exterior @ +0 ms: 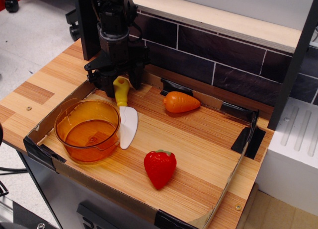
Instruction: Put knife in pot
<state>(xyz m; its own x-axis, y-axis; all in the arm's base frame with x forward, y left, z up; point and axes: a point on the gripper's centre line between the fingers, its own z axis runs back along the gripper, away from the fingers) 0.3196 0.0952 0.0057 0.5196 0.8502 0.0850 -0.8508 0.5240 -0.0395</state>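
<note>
Dark tiled wall backs a wooden butcher-block table (44, 92), and on that table sits a shallow cardboard tray with black-taped corners (247, 134), apparently there to keep the toys from rolling off; its floor is the same striped wood. Over the tray's far-left corner hangs the black robot gripper (118, 84), lowered close to the surface; its jaws flank the knife's handle and look closed in on it, though whether they truly pinch it I cannot tell. At the near-left corner stands the round translucent orange plastic pot (88, 130), empty and open-topped, so a drop from above should serve. Toward the near edge, mid-tray, lies a red plastic strawberry (160, 167); near the far edge rests an orange toy carrot (181, 102); both are well apart from the work. The toy knife with yellow bulbous handle and rounded white blade (127, 124) lies with its blade flat on the wood just beside the pot's right wall, handle pointing up into the gripper; it is not yet in the pot.
</note>
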